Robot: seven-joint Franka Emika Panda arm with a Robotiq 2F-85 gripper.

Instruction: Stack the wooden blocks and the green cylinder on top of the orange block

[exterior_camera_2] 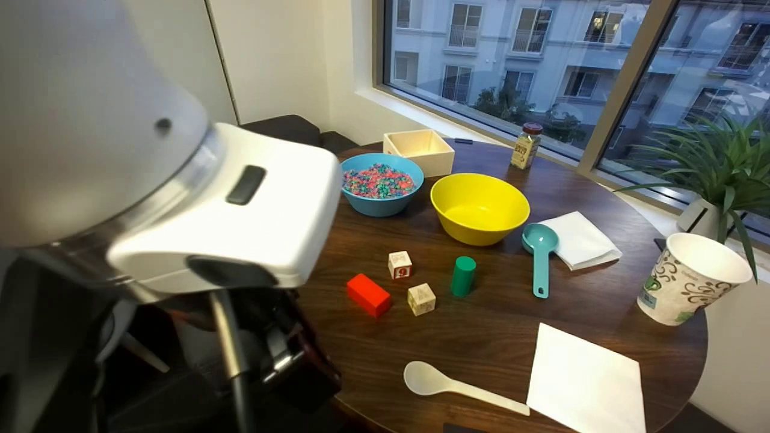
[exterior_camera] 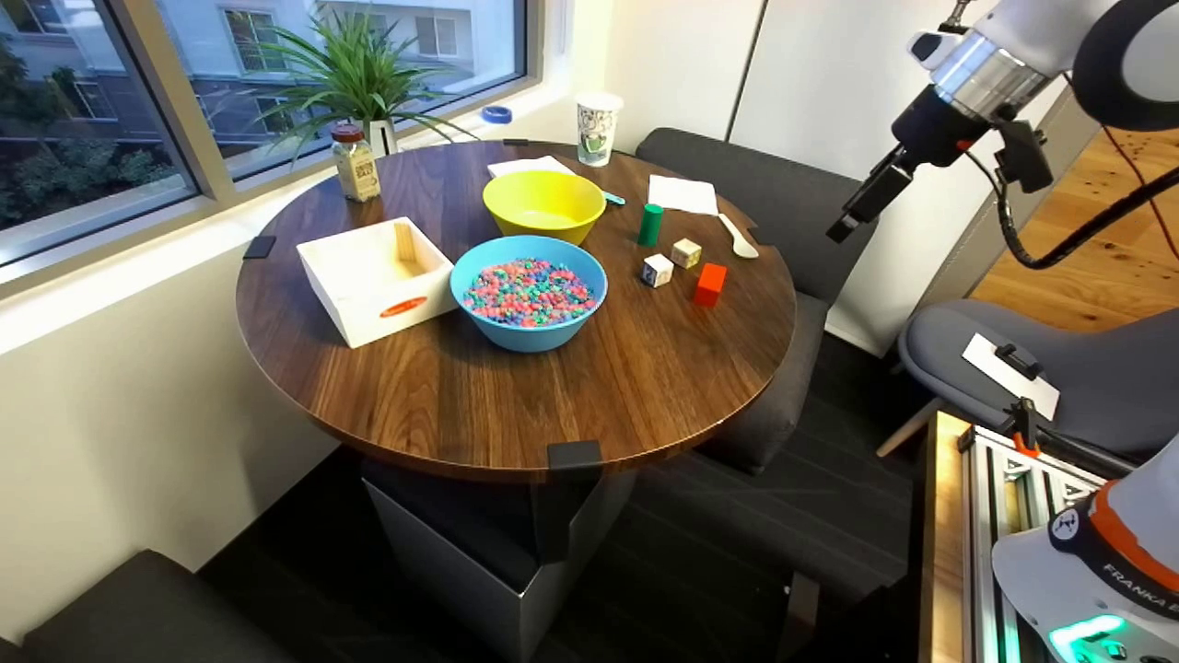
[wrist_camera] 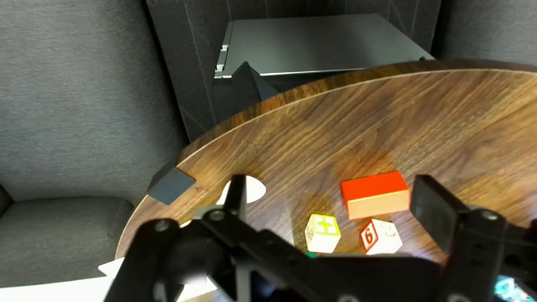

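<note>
The orange block [exterior_camera: 710,284] is a reddish-orange oblong lying flat on the round table, also in an exterior view [exterior_camera_2: 368,294] and the wrist view [wrist_camera: 374,195]. Two pale wooden blocks sit beside it, apart from each other: one with a red 6 or 9 [wrist_camera: 381,237] [exterior_camera_2: 399,264] [exterior_camera: 657,270], one with a yellow cross [wrist_camera: 322,233] [exterior_camera_2: 421,299] [exterior_camera: 686,253]. The green cylinder [exterior_camera: 650,225] [exterior_camera_2: 463,276] stands upright near them; the gripper hides most of it in the wrist view. My gripper [wrist_camera: 331,184] is open and empty, raised beyond the table edge in an exterior view [exterior_camera: 843,227].
A blue bowl [exterior_camera: 528,339] of colored beads, a yellow bowl [exterior_camera: 543,198] and a wooden box [exterior_camera: 368,308] stand together. A white spoon [exterior_camera_2: 427,379], napkins [exterior_camera_2: 586,379], a teal scoop [exterior_camera_2: 541,264], a paper cup [exterior_camera_2: 686,279] and a bottle [exterior_camera: 356,166] are also on the table.
</note>
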